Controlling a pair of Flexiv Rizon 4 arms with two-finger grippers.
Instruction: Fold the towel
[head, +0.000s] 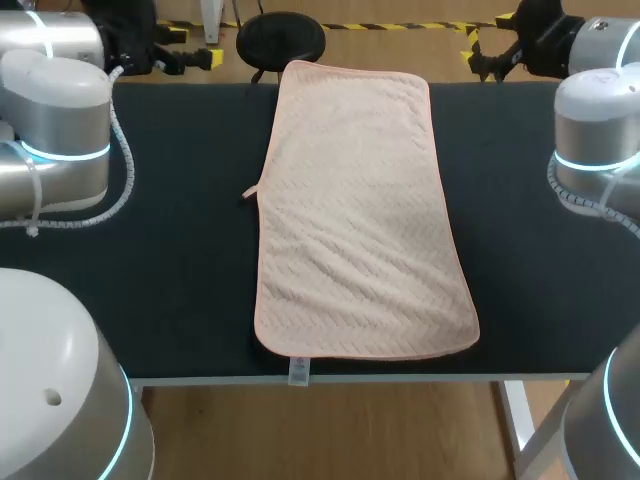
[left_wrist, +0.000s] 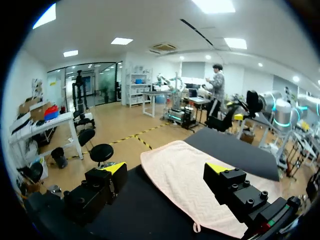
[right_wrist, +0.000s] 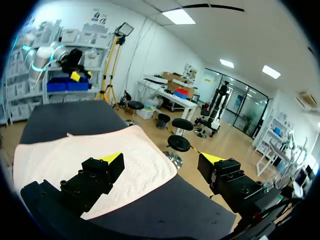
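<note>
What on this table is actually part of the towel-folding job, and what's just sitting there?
Part of the job:
towel, pale pink, spread out unfolded
left gripper, open
right gripper, open

Just there:
table, the dark surface the towel lies on

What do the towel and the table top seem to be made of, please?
The towel looks like soft pale pink cloth, likely cotton or microfibre: it has a wavy zigzag texture and a stitched hem. The table top is dark and matte, perhaps a mat or fabric cover; it shows no shine.
</note>
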